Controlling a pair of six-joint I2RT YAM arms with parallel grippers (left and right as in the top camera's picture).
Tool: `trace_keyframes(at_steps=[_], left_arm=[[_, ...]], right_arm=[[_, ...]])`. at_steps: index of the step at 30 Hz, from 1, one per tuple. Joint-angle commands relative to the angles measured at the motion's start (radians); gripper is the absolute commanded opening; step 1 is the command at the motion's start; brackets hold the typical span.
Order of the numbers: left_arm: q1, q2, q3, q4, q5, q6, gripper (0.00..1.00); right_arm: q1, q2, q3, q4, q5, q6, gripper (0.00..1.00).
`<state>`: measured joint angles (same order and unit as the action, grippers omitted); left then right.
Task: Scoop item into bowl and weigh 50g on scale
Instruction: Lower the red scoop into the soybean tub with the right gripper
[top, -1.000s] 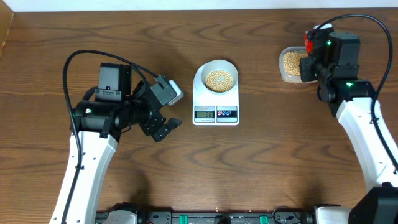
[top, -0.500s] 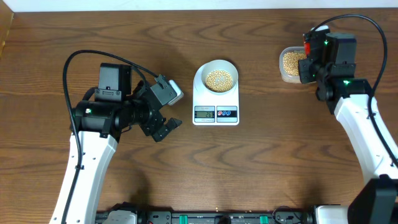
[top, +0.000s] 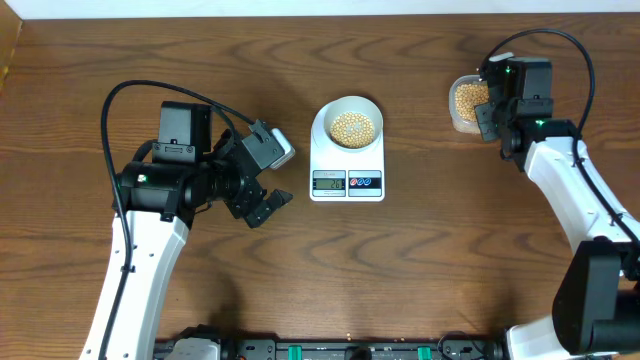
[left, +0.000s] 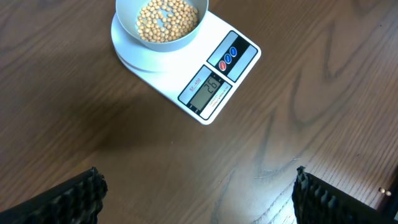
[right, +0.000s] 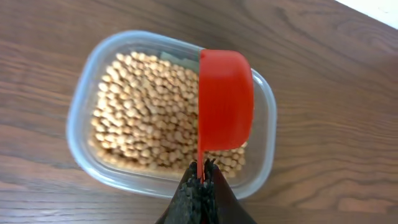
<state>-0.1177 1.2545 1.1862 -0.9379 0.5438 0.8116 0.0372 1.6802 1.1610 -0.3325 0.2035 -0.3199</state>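
Both jaws of my right gripper (right: 200, 177) pinch the red scoop (right: 225, 99) by its handle, cup out ahead over the soybeans (right: 143, 112) in the clear tub (right: 84, 106), right of the scale (top: 347, 182). The bowl (left: 163, 45), part-filled, sits on the scale; my left gripper (left: 199, 196) hangs spread wide left of it.

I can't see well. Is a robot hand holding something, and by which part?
The right fingers pinch the red scoop by its handle end. The left fingers are open, holding nothing.
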Motion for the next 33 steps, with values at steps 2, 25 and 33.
trace_keyframes(at_steps=[2,25,33], left_arm=[[0.005,-0.014,0.016,-0.003,-0.002,-0.005,0.98],[0.005,-0.014,0.016,-0.003,-0.002,-0.005,0.98],[0.005,-0.014,0.016,-0.003,-0.002,-0.005,0.98]], right_arm=[[-0.003,0.024,0.003,0.000,0.095,-0.074,0.01],[0.040,0.137,0.003,-0.062,0.051,-0.099,0.01],[0.040,0.137,0.003,-0.087,-0.094,0.047,0.01]])
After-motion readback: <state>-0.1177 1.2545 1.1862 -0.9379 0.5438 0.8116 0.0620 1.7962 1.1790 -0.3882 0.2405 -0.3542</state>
